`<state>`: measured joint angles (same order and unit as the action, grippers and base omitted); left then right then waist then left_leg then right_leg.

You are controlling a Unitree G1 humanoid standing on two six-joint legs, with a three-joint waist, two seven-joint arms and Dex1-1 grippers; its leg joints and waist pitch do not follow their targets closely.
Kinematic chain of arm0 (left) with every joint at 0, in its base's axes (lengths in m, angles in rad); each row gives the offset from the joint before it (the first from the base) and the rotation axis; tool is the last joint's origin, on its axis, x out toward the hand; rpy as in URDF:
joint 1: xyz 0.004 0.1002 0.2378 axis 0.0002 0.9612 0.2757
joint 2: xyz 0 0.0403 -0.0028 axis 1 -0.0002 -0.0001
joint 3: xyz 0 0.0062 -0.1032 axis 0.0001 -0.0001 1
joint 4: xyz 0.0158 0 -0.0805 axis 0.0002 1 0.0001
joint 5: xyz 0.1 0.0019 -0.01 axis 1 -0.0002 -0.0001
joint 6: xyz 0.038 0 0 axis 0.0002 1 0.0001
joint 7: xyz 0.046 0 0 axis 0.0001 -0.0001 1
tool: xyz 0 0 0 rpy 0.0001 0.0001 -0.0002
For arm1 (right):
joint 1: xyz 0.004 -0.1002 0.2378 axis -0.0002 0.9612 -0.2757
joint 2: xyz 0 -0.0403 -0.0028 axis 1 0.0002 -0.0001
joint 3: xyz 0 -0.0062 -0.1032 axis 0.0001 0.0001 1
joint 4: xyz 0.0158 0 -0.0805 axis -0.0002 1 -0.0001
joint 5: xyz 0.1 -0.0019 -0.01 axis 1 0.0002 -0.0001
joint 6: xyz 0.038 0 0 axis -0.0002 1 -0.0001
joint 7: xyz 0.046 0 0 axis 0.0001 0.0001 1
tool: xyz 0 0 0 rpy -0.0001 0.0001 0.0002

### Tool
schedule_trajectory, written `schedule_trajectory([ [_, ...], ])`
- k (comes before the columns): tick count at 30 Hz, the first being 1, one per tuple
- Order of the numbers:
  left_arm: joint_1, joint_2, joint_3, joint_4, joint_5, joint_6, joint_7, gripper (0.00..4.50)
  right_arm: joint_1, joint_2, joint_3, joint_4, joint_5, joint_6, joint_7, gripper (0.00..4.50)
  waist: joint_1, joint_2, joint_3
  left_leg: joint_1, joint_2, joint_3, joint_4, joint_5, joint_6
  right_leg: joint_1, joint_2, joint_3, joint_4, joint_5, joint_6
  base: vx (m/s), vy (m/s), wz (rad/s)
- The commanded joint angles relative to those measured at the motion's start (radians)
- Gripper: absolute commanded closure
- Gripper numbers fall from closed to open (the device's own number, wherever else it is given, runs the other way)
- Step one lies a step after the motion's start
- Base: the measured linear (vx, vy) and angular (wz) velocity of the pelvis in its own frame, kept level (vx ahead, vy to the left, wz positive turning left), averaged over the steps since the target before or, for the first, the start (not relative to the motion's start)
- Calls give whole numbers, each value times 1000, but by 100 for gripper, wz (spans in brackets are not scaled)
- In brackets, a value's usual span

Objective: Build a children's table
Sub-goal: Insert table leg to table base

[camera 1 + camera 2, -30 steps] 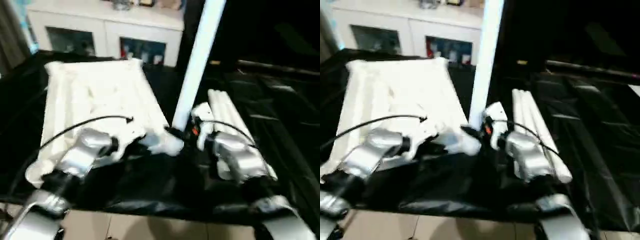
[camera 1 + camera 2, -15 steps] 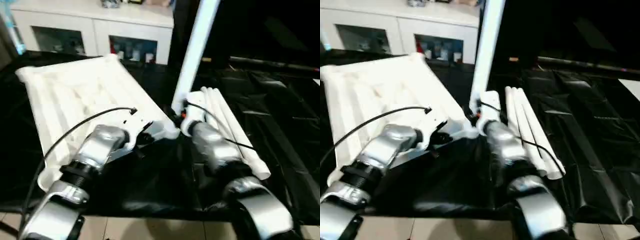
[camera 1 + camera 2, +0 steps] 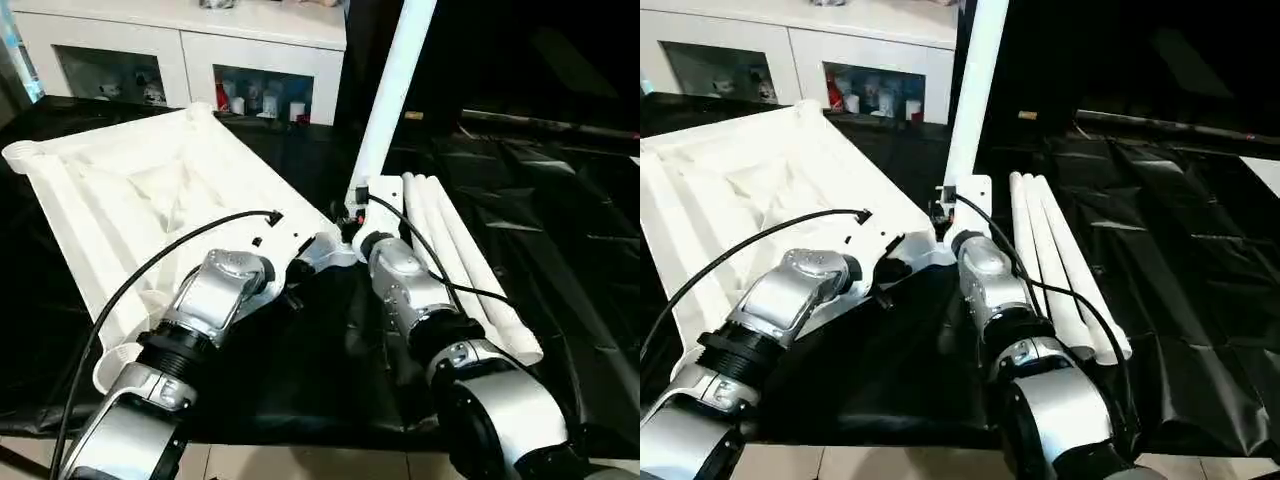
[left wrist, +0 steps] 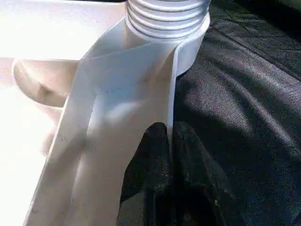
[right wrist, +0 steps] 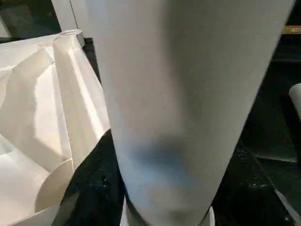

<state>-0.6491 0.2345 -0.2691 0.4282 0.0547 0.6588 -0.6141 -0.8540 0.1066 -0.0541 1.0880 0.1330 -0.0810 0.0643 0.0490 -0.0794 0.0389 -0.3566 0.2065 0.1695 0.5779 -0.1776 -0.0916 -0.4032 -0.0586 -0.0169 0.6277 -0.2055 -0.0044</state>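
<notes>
The ribbed white plastic table top (image 3: 150, 200) lies underside up on the black-sheeted bench (image 3: 560, 220). The left hand (image 4: 170, 141) pinches its thin edge rib beside a ridged corner socket (image 4: 168, 19). The right hand (image 3: 352, 222) grips the smooth upright tubular leg (image 3: 390, 90); three spare legs (image 3: 460, 250) lie just right of it

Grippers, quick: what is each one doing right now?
Left gripper: shut on the tabletop rim.
Right gripper: gripping the upright leg.

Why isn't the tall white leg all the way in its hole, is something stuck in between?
Nothing visible blocks it. The leg already stands in the corner socket of the tabletop, right gripper at its base.
</notes>
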Motion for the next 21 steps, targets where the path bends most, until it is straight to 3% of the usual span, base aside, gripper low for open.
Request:
schedule_trajectory([
  [1,-23,11,36,-44,16,1,59,450,68,27,-4,130,-2,67,9,260,3,20,-44,3,13,-4,-79,-336,-45,27,-57,28,-87,-258,-132,0,0,0],
  [5,-8,32,21,-71,-6,-28,-12,450,59,25,16,129,-18,86,85,260,-2,21,-44,0,13,-5,-80,-341,-42,28,-57,29,-88,-260,-133,0,0,0],
  [11,40,148,-48,-149,-39,-86,-235,450,29,-41,99,120,-70,195,363,260,-18,22,-48,-11,15,-4,-78,-250,-15,45,-55,28,-75,-123,-180,0,0,0],
  [13,51,175,-48,-168,-59,-100,-285,450,22,-70,111,114,-77,225,448,260,-16,25,-47,-1,16,0,-75,-239,-11,39,-57,30,-77,-116,-196,0,0,0],
  [14,59,200,-55,-183,-66,-106,-319,450,20,-92,125,108,-87,238,511,260,-15,23,-47,-2,17,0,-75,-239,-7,43,-57,30,-77,-120,-205,0,0,0],
  [18,90,273,-73,-231,-91,-142,-433,450,24,-150,177,97,-124,253,685,260,-8,28,-46,6,21,2,-75,-224,-7,40,-57,30,-72,-77,-236,0,0,0],
  [21,110,325,-79,-266,-112,-153,-506,450,31,-191,219,83,-144,255,815,260,-5,28,-43,10,24,3,-78,-254,-6,38,-58,30,-73,-98,-243,0,0,0],
])
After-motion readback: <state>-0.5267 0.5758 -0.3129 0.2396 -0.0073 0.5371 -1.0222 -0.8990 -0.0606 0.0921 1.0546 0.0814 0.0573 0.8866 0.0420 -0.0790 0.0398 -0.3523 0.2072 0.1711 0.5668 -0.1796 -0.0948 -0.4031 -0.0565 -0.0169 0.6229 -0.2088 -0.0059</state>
